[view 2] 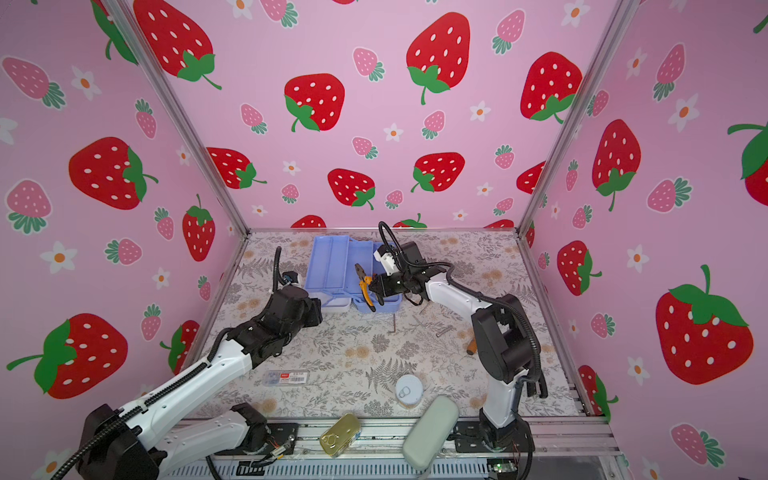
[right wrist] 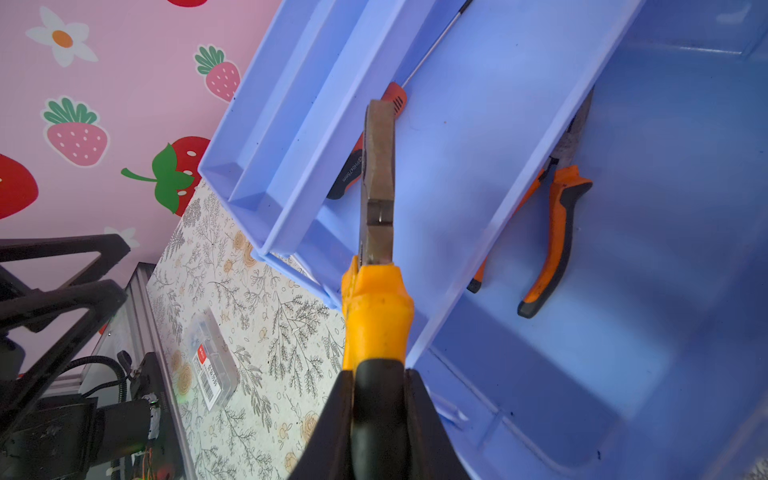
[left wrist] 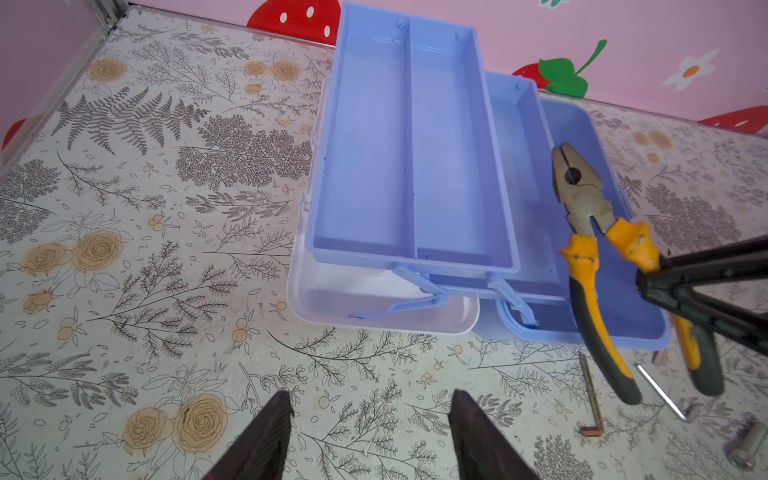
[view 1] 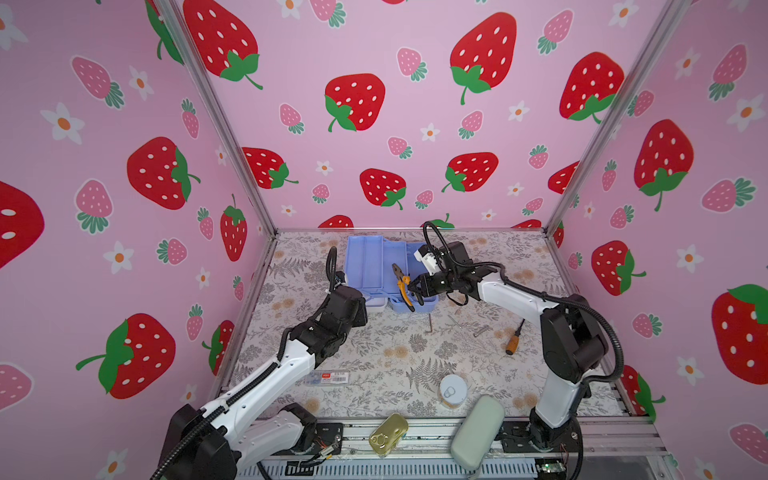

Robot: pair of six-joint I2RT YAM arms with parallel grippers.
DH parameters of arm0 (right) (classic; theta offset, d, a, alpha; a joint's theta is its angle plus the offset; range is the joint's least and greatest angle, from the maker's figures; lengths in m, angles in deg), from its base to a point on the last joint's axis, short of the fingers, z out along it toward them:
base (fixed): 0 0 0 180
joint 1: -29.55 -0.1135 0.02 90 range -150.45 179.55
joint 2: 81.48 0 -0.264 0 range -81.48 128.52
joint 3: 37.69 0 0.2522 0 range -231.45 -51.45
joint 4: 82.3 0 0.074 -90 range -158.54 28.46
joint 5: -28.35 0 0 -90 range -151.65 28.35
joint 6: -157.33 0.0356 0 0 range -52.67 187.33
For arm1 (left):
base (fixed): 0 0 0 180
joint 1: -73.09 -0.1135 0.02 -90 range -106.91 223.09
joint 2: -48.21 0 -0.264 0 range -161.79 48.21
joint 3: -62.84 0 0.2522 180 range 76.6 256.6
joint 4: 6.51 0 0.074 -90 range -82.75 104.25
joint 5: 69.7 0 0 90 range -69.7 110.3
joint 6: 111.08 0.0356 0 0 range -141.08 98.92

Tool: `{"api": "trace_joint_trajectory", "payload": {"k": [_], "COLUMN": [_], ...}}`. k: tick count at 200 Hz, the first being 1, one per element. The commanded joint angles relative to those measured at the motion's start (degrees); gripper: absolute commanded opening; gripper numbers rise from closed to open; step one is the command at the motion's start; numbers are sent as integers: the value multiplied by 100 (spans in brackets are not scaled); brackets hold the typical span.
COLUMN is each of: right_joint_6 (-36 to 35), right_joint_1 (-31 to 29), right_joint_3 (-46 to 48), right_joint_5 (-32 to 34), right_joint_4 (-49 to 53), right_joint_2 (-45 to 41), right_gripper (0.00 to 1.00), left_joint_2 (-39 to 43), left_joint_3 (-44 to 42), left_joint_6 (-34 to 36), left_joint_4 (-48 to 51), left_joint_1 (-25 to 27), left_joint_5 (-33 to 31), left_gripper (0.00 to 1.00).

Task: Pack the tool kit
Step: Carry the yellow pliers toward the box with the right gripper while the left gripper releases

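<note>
The tool kit point(view 1: 365, 262) point(view 2: 328, 262) stands open at the far middle of the desk point(view 1: 374, 357). Its blue trays point(left wrist: 415, 145) are spread out in steps towards the left, and its white lid point(left wrist: 374, 307) lies open on the near left side of the base.

The right claw point(view 1: 411, 286) point(view 2: 372, 286) point(right wrist: 378, 374) is closed on one handle of the yellow and black pliers point(view 1: 402, 286) point(left wrist: 582, 199) point(right wrist: 376, 307). It holds them above the right part of the kit. The metal head points to the far side, and the two handles reach over the near rim of the base. The other handle is free and stands apart from the held one.

The left claw point(left wrist: 370, 405) is open and holds nothing. It hovers over the desk just near the lid.

Inside the base lie orange and black pliers point(right wrist: 557, 232), partly under a tray. A red and black screwdriver point(right wrist: 347, 176) lies in the lower tray.

On the desk, near the kit, lie a hex key point(view 1: 430, 324) and a bolt point(view 1: 480, 331). More to the right lies a screwdriver with an orange handle point(view 1: 513, 343). A small clear case with a red label point(view 1: 328, 377) lies at the near left.
</note>
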State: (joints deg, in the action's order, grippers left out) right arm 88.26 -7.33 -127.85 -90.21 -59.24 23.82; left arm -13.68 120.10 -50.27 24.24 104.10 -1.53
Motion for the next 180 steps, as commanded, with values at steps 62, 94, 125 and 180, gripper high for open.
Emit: {"api": "trace_joint_trajectory", "payload": {"k": [62, 94, 125, 180], "right_joint_6": [-13, 102, 135, 550], "right_joint_1": [128, 335, 550, 621], "right_joint_3": [-415, -431, -329, -127], "right_joint_5": [658, 614, 957, 1823], "right_joint_4": [2, -21, 73, -40], "right_joint_2": [322, 173, -89, -55], "right_gripper": [7, 5, 5, 2], "left_joint_2": [-1, -2, -9, -10], "left_joint_3": [-87, -107, -116, -115], "left_joint_6": [-113, -141, -157, -183], "left_joint_4": [-27, -38, -51, -47], "left_joint_1": [-230, -322, -393, -462], "left_joint_5": [189, 283, 388, 569], "left_gripper": [64, 63, 63, 63]}}
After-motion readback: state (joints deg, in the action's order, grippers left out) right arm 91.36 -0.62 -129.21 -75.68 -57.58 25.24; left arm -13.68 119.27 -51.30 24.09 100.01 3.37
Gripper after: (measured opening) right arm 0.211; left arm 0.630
